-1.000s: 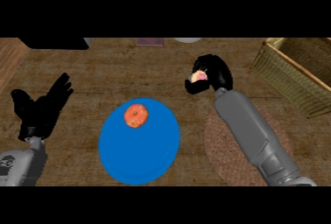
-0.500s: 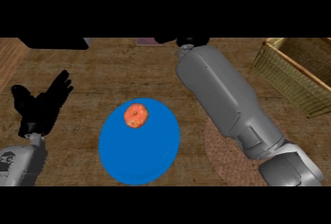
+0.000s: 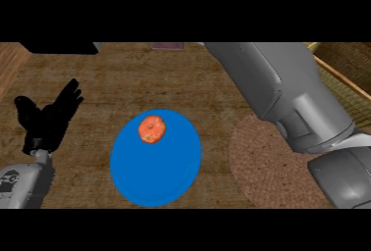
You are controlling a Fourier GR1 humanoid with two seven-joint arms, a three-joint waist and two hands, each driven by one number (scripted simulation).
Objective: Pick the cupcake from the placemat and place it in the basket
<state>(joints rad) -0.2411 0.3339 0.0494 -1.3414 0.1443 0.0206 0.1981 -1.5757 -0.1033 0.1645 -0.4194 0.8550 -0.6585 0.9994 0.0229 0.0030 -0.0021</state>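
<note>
My right forearm [image 3: 282, 83] fills the upper right of the head view and runs up past the top edge, so the right hand itself does not show. No cupcake is visible anywhere. The round brown placemat [image 3: 257, 162] lies at the right, partly under that forearm, and its visible part is bare. A corner of the woven basket [image 3: 355, 73] shows at the far right behind the arm. My left hand [image 3: 47, 122] rests open at the left edge, fingers up.
A blue oval plate [image 3: 156, 169] lies in the middle with an orange food item [image 3: 152, 130] on its far end. A dark object [image 3: 62, 47] sits at the top left and a small purplish thing [image 3: 168, 46] at the top centre.
My right arm, whose hand held a pink-topped item a second ago, has swung up and closer; its hand has left the view at the top. The left hand has not moved.
</note>
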